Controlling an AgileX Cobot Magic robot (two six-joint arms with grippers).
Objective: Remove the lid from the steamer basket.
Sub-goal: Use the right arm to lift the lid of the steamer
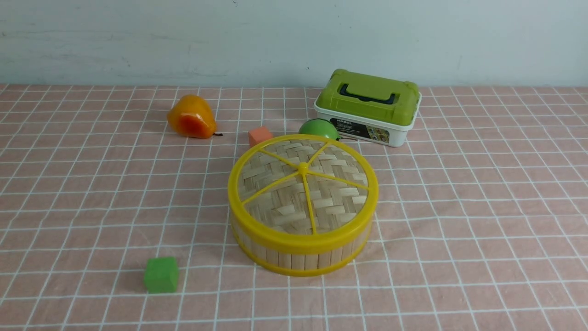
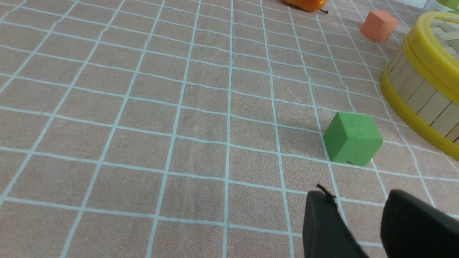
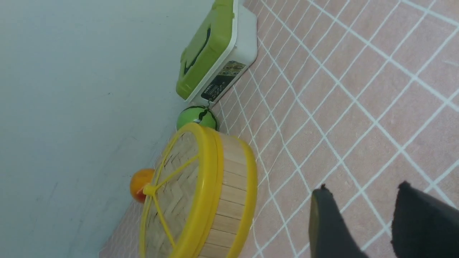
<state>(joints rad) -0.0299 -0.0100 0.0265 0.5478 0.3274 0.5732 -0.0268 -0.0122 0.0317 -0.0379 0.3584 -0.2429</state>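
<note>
The lid [image 1: 303, 184], woven pale bamboo with a yellow rim and spokes, sits on the steamer basket [image 1: 298, 257] in the middle of the checked cloth. Both show in the right wrist view, the lid [image 3: 172, 193] on the basket [image 3: 233, 200]. The basket's side also shows in the left wrist view [image 2: 419, 89]. Neither arm shows in the front view. My left gripper [image 2: 358, 197] is open and empty above bare cloth, near a green cube. My right gripper [image 3: 362, 190] is open and empty above bare cloth, off to the basket's side.
A white box with a green lid [image 1: 368, 106] stands behind the basket to the right, a small green melon [image 1: 318, 128] before it. An orange cube [image 1: 260, 136] and an orange pear [image 1: 191, 117] lie back left. A green cube [image 1: 161, 274] lies front left.
</note>
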